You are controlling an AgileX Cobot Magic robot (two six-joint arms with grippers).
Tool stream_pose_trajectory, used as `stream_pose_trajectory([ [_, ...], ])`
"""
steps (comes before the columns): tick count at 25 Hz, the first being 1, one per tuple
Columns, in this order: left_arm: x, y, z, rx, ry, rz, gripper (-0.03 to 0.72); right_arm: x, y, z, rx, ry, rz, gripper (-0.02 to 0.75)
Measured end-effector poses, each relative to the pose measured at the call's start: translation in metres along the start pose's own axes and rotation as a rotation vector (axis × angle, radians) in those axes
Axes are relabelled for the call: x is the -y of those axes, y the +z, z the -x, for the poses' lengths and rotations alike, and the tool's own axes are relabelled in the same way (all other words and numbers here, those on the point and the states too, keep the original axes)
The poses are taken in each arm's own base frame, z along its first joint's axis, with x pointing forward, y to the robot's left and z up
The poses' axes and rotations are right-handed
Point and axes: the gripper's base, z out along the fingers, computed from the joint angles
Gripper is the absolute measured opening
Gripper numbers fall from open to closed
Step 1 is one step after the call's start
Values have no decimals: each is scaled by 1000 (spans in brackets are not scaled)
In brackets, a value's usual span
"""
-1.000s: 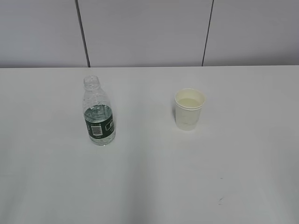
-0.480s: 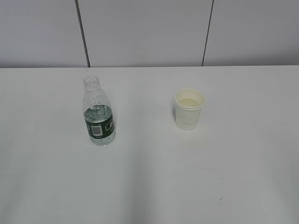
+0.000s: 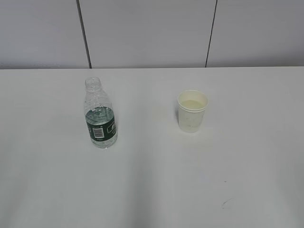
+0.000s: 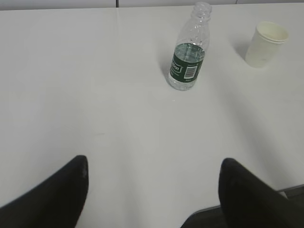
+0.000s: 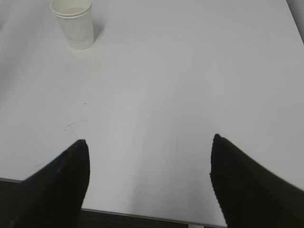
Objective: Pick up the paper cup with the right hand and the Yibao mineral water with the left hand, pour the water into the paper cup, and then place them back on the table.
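Note:
The Yibao mineral water bottle (image 3: 100, 115) stands upright and capless on the white table (image 3: 152, 180), left of centre, partly filled. It also shows in the left wrist view (image 4: 188, 52). The paper cup (image 3: 192, 111) stands upright to its right with pale liquid inside; it also shows in the left wrist view (image 4: 265, 43) and the right wrist view (image 5: 74, 23). My left gripper (image 4: 154, 164) is open and empty near the table's front edge, well short of the bottle. My right gripper (image 5: 149, 142) is open and empty near the front edge, far from the cup. Neither arm shows in the exterior view.
A grey panelled wall (image 3: 152, 33) runs behind the table. Faint dark scuffs (image 5: 76, 123) mark the tabletop near the front right. The table's front edge (image 5: 142, 213) lies just under my right gripper's fingers.
The bottle and cup have not moved. A faint shadow near the front right of the table has shifted slightly.

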Motion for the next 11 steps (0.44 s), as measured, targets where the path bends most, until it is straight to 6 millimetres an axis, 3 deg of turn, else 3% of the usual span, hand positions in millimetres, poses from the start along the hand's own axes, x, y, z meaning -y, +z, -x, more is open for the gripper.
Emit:
stream_pose_trajectory([
  [11,0,0,0,0,0,0,519,0,0,0,0,0,0,587],
])
